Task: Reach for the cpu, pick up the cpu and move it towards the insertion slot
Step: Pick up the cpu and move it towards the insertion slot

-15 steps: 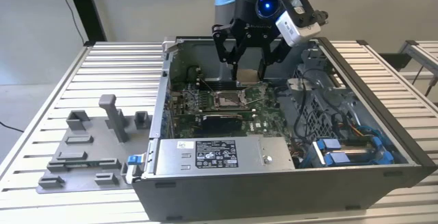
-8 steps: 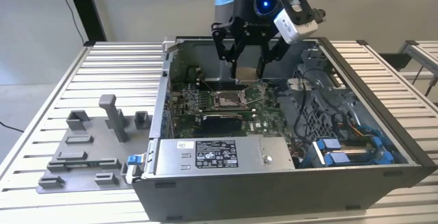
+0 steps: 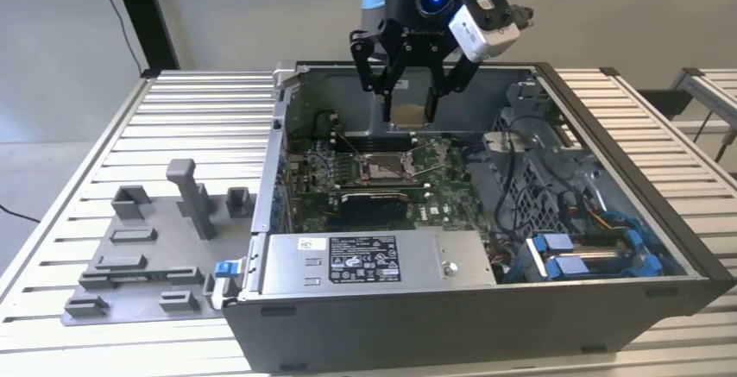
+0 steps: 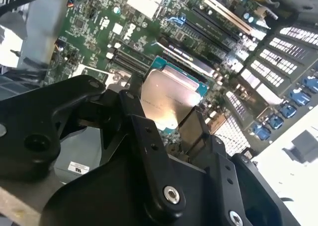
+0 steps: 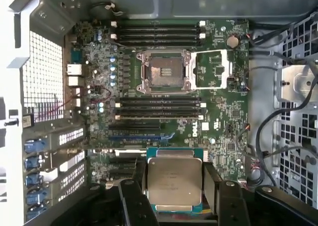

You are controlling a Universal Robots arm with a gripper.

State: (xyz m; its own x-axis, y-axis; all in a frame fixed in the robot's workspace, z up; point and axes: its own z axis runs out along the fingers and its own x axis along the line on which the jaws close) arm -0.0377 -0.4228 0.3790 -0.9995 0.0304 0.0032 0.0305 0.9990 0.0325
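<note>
Cpu (image 5: 174, 182), a thin silvery square chip, sits clamped between the black gripper (image 5: 175, 186) fingers, raised above the open grey computer case (image 3: 484, 304). Inside (on the green motherboard (image 5: 218, 121)) lies the silver-framed insertion slot (image 5: 163, 72), uncovered. Gripper points straight down; its fingertips are partly hidden.
</note>
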